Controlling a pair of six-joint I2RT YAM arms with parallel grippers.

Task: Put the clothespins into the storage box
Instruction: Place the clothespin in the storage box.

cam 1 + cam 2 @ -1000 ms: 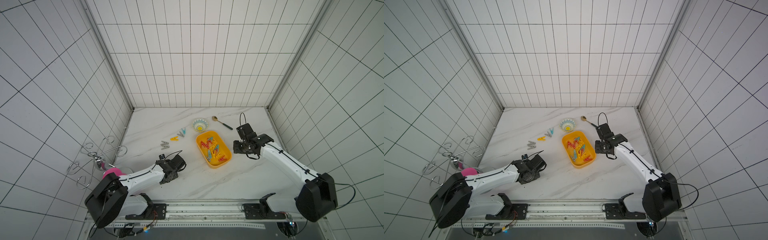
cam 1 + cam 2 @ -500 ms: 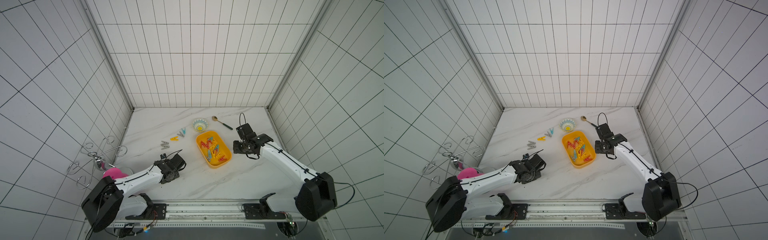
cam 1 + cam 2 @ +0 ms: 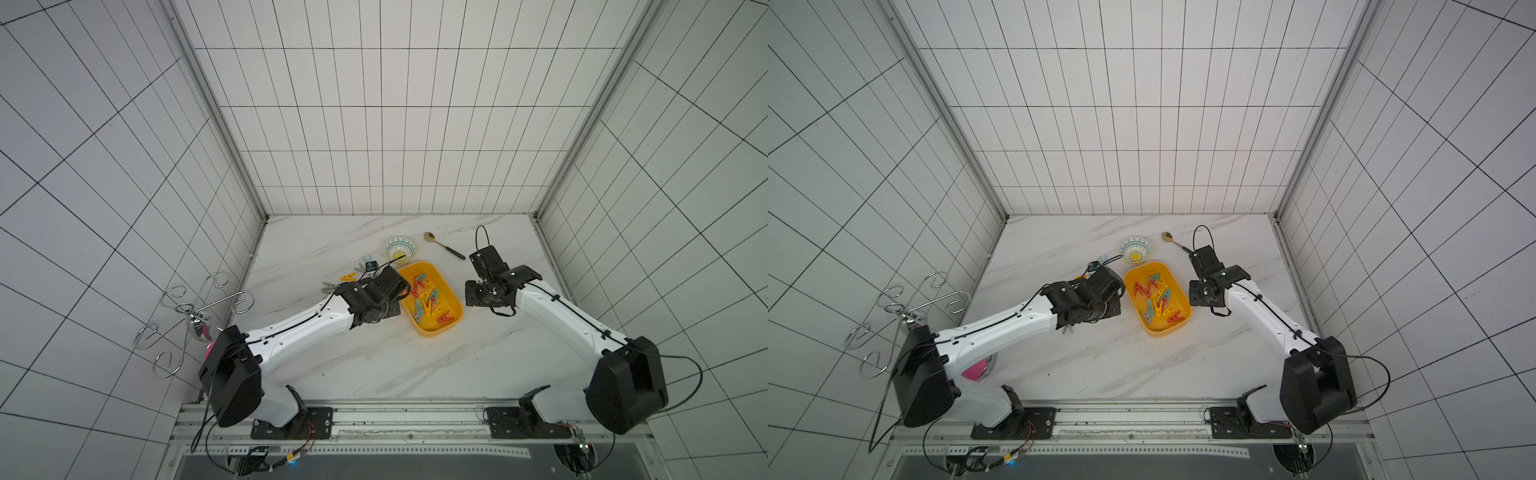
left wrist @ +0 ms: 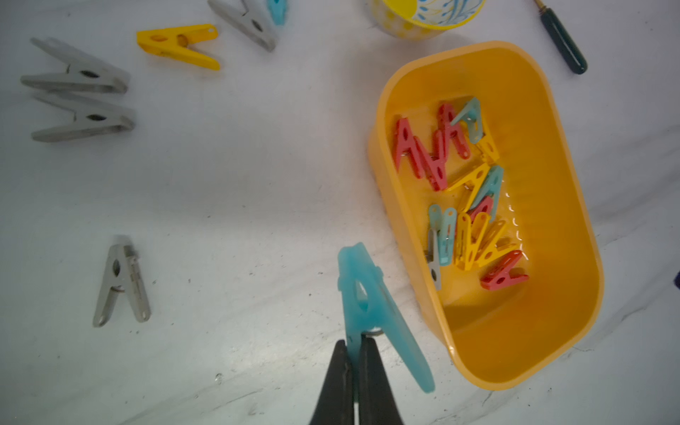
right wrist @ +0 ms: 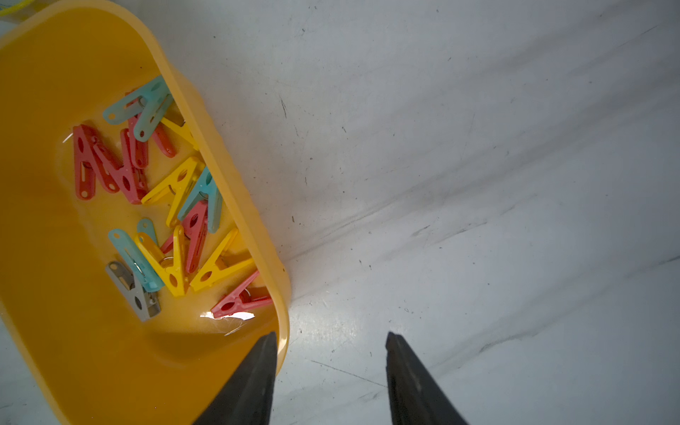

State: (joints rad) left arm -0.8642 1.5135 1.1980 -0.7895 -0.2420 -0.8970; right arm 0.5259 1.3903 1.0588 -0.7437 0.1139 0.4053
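Marble bench [image 4: 239,184]: left end effector [image 4: 354,344] clamps a teal clothespin [image 4: 384,316] just beside the storage box [image 4: 515,331], so clear its rim before releasing.

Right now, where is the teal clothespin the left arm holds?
In the left wrist view the teal clothespin is pinched in the shut left gripper, just outside the long wall of the storage box, not inside it.

storage box [image 4: 515,331]: yellow, upright | clothespins [image 4: 471,235]: pile inside | teal clothespin [image 4: 368,305]: held beside box | grey clothespins [image 4: 84,77], yellow clothespin [image 4: 180,44]: loose outside
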